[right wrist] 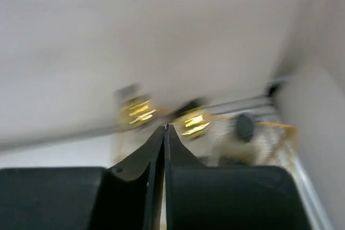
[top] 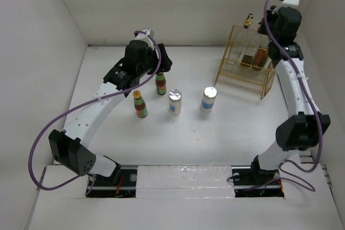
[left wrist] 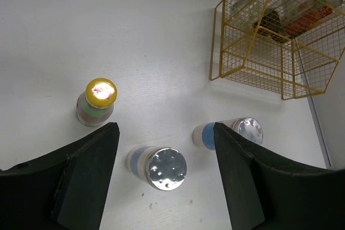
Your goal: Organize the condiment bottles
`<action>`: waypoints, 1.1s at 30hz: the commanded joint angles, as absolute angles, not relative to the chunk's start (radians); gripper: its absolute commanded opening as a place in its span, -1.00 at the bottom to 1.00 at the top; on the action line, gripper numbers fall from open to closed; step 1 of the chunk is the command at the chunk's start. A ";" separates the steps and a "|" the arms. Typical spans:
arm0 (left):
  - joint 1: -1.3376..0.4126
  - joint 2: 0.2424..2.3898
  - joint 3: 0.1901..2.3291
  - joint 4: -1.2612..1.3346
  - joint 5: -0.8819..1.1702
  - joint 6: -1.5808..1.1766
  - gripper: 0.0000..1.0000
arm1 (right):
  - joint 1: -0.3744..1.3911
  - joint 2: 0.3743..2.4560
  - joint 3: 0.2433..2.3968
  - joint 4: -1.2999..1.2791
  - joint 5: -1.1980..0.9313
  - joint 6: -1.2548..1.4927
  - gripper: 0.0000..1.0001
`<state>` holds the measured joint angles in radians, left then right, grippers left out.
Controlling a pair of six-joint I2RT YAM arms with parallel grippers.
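Two red-labelled sauce bottles stand left of centre: the far one point(top: 160, 83) and the near one point(top: 140, 104). Two white blue-labelled shakers point(top: 175, 102) point(top: 208, 98) stand to their right. My left gripper point(top: 164, 65) hovers open and empty above the far sauce bottle. In the left wrist view the left gripper point(left wrist: 164, 173) frames one shaker point(left wrist: 159, 166). The other shaker point(left wrist: 237, 132) is partly behind the right finger, and a sauce bottle point(left wrist: 97, 100) stands at the left. My right gripper point(top: 263, 25) is high by the rack, and the right wrist view shows the right gripper point(right wrist: 165, 129) shut and empty.
The yellow wire rack point(top: 245, 65) stands at the back right with bottles inside, and also shows in the left wrist view point(left wrist: 269, 41). A gold-capped bottle point(top: 248, 22) pokes above its back. The right wrist view is blurred: gold caps point(right wrist: 137, 112) and a black cap point(right wrist: 245, 126). White walls enclose the table.
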<state>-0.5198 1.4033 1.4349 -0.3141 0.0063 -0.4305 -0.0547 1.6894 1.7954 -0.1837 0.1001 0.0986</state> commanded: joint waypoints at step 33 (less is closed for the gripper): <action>-0.416 1.019 1.255 -0.623 -0.416 -0.739 0.45 | 0.733 2.056 1.850 -0.057 -0.140 0.012 -0.62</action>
